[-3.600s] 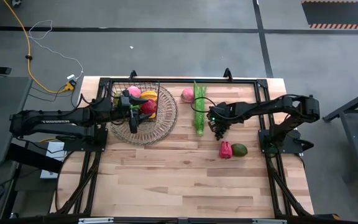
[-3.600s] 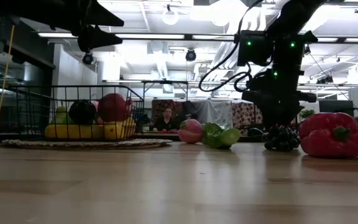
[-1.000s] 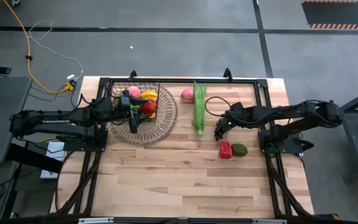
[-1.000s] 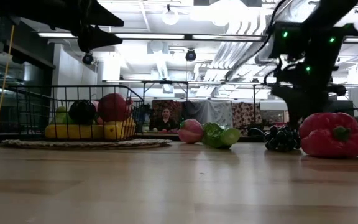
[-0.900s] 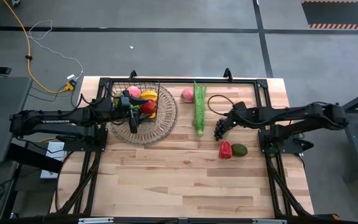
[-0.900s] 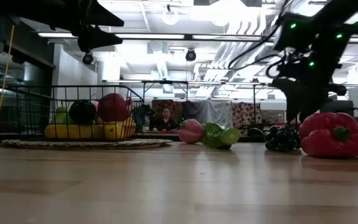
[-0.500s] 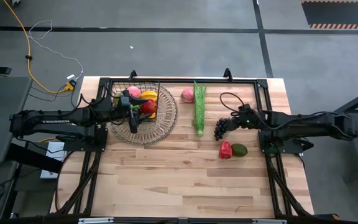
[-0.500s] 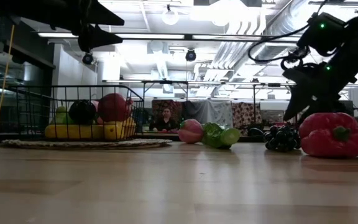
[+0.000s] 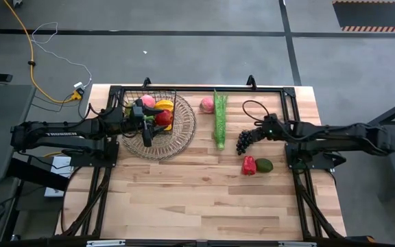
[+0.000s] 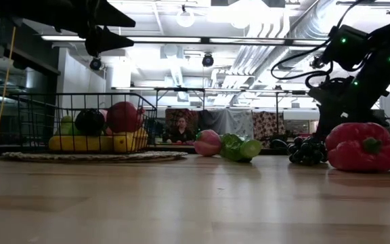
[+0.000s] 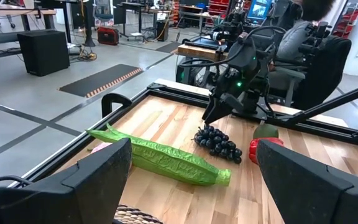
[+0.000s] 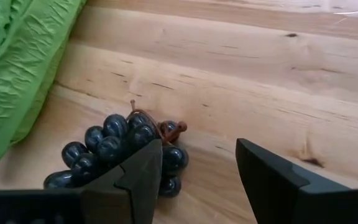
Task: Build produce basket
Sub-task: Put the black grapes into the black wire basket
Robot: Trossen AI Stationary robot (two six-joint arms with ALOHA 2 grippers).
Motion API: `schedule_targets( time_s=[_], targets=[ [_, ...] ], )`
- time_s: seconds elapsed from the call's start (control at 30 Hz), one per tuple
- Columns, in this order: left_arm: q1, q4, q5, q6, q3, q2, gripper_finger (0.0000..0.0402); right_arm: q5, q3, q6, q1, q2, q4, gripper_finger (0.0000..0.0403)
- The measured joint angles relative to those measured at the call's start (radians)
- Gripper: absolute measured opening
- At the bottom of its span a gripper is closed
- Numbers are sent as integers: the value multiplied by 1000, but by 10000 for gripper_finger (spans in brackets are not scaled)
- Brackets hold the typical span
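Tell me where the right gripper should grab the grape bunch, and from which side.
Grip the grapes across the thick middle of the cluster, probably not by the thin brown stem. Come from the open tabletop side, where the right gripper waits open, since the green stalk lies close along the other side.

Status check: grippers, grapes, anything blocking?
Right gripper open, low beside the grapes, not gripping. Left gripper open above the basket. Green stalk lies close alongside.
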Motion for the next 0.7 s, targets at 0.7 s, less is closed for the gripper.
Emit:
schedule_targets(
  time_s=[0.7],
  targets=[
    [0, 0, 0, 0, 0, 0, 335, -57, 0, -20, 0, 112, 73, 196]
  ],
)
